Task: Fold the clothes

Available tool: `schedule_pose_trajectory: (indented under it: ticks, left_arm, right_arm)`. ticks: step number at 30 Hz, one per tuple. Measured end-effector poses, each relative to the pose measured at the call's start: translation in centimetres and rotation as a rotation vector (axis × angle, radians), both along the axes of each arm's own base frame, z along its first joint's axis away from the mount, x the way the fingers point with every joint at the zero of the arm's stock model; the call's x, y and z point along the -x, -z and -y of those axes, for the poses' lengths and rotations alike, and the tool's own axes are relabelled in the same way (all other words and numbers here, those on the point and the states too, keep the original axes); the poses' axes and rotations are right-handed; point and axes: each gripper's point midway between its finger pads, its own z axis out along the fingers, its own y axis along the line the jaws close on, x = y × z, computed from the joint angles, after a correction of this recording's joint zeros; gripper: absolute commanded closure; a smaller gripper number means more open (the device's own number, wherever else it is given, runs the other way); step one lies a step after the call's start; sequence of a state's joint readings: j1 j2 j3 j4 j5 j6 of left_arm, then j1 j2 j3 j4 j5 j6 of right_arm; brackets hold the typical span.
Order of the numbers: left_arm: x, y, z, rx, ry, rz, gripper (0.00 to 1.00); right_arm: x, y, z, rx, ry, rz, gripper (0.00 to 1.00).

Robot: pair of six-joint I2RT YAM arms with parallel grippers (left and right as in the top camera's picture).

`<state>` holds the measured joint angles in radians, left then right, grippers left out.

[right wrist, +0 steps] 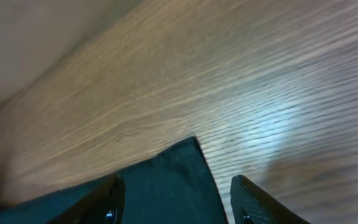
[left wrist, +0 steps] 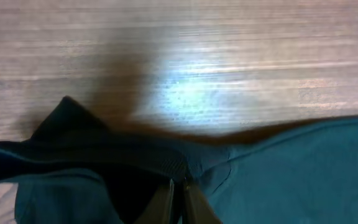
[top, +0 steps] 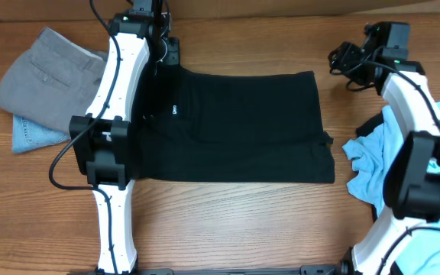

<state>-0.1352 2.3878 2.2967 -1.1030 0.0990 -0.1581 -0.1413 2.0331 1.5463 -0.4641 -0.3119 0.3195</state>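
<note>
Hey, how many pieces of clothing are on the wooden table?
4: black T-shirt centre; grey trousers far left, on blue denim; light-blue shirt right. More may hide beneath.

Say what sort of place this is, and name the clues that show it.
Probably a robotics lab bench for laundry folding: two white robot arms at a wooden table, a black T-shirt spread flat, grey trousers and a light blue garment heaped at the sides.

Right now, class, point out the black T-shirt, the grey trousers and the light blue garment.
black T-shirt [top: 243,126]: overhead view, middle of its body.
grey trousers [top: 40,76]: overhead view, the fabric by the pocket.
light blue garment [top: 367,164]: overhead view, the crumpled part nearest the T-shirt.
</note>
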Motion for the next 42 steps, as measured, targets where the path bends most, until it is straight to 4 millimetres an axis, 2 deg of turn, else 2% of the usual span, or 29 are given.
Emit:
schedule_pose_trajectory:
  ticks: [8, 13, 18, 22, 25, 29, 42]
  left_arm:
    - [0.8, 0.3, -0.1, -0.011, 0.008, -0.033, 0.93]
    - [1.1, 0.4, -0.2, -0.013, 0.008, -0.047, 0.93]
    - [1.4, 0.5, -0.2, -0.014, 0.008, -0.057, 0.93]
    - [1.5, 0.5, -0.2, -0.015, 0.008, -0.062, 0.93]
    - [1.5, 0.5, -0.2, -0.016, 0.008, -0.063, 0.93]
    - [1.6, 0.6, -0.3, -0.018, 0.007, -0.066, 0.93]
    - [1.5, 0.6, -0.3, -0.024, 0.025, -0.062, 0.93]
  right_arm:
    - [-0.3, 5.7, -1.9, -0.07, -0.09, -0.062, 0.39]
    - [-0.7, 7.0, -3.7, -0.089, -0.143, -0.056, 0.38]
    - [-0.8, 8.5, -4.6, -0.105, -0.162, -0.065, 0.39]
    - [-0.9, 8.5, -4.7, -0.119, -0.157, -0.064, 0.39]
    - [-1.0, 8.6, -4.7, -0.121, -0.155, -0.066, 0.45]
    - [-1.0, 8.7, -4.6, -0.115, -0.147, -0.069, 0.4]
    - [-1.0, 8.7, -4.3, -0.107, -0.137, -0.077, 0.42]
